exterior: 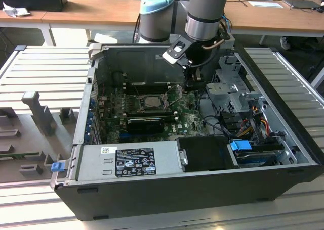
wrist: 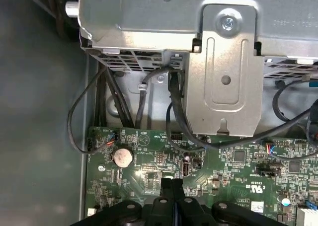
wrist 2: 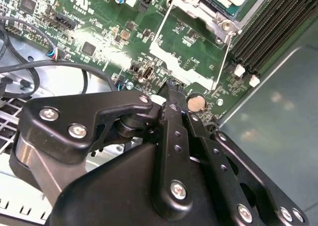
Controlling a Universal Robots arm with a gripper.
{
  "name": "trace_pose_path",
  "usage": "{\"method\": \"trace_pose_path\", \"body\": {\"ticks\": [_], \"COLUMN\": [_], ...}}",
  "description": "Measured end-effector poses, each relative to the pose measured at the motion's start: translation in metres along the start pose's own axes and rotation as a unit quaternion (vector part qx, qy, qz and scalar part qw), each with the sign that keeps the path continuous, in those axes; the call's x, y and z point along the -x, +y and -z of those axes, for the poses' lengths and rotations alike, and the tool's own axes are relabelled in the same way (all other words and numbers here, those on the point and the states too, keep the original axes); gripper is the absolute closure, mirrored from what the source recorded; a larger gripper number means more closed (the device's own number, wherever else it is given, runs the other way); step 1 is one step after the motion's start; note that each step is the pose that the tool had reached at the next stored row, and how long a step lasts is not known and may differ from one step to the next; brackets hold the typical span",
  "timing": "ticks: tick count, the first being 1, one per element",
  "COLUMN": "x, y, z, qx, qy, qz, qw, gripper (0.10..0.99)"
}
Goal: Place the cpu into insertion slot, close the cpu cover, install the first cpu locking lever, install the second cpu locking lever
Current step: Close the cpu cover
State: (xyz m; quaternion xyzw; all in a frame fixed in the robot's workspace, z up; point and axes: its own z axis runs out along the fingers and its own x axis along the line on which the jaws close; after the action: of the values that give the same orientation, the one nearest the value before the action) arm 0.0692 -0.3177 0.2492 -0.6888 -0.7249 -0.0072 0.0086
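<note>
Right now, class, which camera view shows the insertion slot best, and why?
The exterior view: the whole insertion slot sits unobstructed in the middle of the board. The second wrist view catches just one corner of it. The first wrist view faces the coin battery instead.

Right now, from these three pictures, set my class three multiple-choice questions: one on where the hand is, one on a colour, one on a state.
1. Where is the hand? A over the motherboard, beside the coin battery; B outside the case; C on the power supply.
2. The motherboard's colour? A blue; B green; C red.
3. The hand's fingers are: A spread wide; B shut together; C clamped on a cable.
Answers: 1 A, the first wrist view shows the battery near its fingertips; 2 B, the board is green; 3 B, the fingertips meet.
</note>
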Motion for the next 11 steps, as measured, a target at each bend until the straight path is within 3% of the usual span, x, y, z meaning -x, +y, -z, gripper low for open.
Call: {"method": "trace_pose_path", "body": {"ticks": [4, 11], "x": [-0.0003, -0.0011], "y": [-0.0046, -0.0216], "z": [0.0001, 0.0001], "qx": [-0.0001, -0.0001], "qy": [0.0004, 0.0003], "qz": [0.0, 0.0], "qw": [1.0, 1.0], "gripper": [0.98, 0.98]}}
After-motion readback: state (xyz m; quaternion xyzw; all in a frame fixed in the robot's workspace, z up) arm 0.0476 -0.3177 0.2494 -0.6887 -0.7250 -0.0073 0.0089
